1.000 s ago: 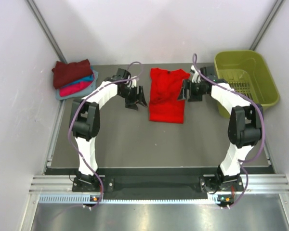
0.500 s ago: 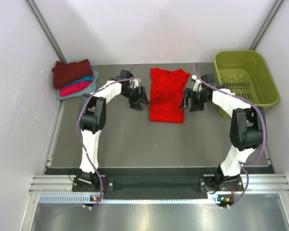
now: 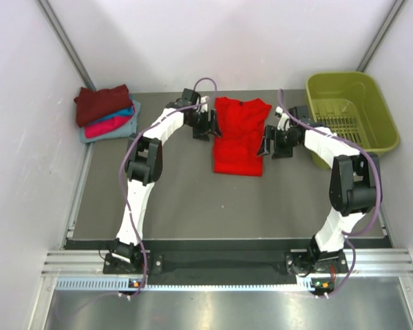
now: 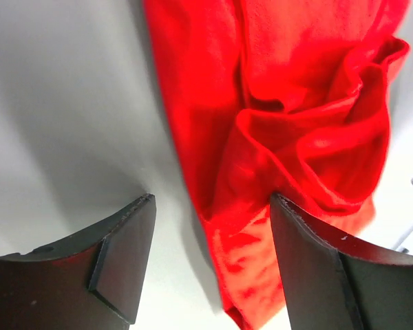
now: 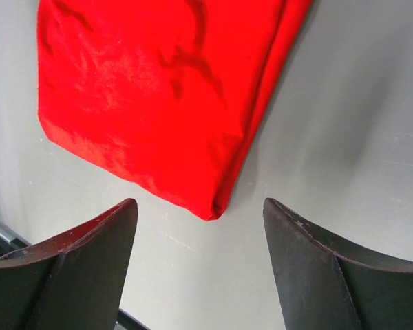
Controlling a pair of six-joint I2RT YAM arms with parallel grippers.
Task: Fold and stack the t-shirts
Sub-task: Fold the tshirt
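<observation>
A grey matte table is seen, with an olive plastic basket, slotted and rigid, at its far right corner. At mid-table, towards the far edge, the red shirt is laid flat as a narrow upright band. Its sides appear to be folded in, so the lengthwise fold is judged done, while the cross fold and the stacking are judged left to do. The cloth is soft and thin, smooth near the hem and bunched into loose ridges at the left edge. At the far left a stack of folded shirts is kept, maroon on top, pink, teal and pale blue below.

The left gripper is spread wide astride that bunched edge, nothing pinched. The right gripper is likewise spread, over the hem corner, nothing grasped.
</observation>
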